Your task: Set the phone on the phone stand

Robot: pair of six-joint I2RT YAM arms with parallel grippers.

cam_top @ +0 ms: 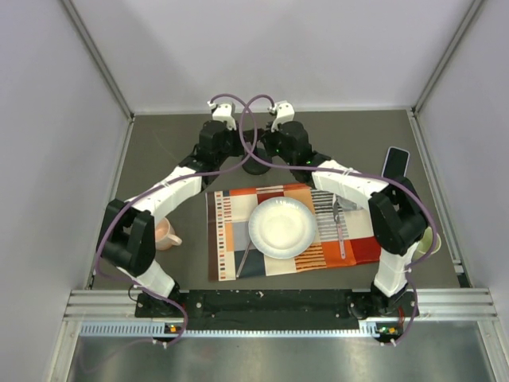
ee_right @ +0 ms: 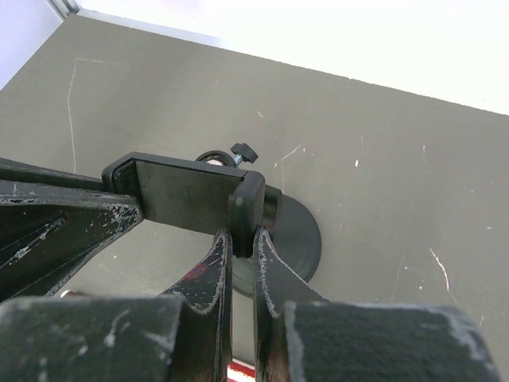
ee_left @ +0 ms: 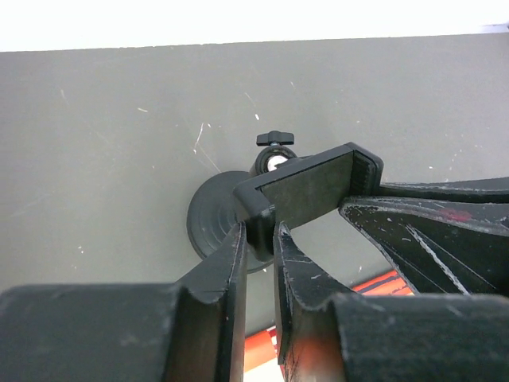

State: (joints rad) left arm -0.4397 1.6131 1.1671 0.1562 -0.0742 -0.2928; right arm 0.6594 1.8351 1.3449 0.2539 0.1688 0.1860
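Looking down from the top view, I start with the grey table point(cam_top: 175, 151), then the striped placemat point(cam_top: 231, 239) at centre frame, which carries a white plate point(cam_top: 281, 228). Both arms reach to the upper centre of that frame and meet at the phone stand point(ee_left: 213, 227). In the left wrist view the left gripper point(ee_left: 258, 253) has its fingers drawn in tight on one end of the stand's cradle bar. In the right wrist view the right gripper point(ee_right: 241, 248) is pressed together on the other end, with the disc base sitting on the table behind. The phone point(cam_top: 395, 163) is in the upper right of the top view, near the table's right edge, well apart from the stand and touched by neither gripper. I judge it light and stiff, with a glossy, slippery face and a low profile. I would pinch it across its long pale edges near the middle, fingers brought right down to the table, and never on the glass. One gripper must let go of the stand to fetch it, and the other could steady the stand, which looks light enough to tip.
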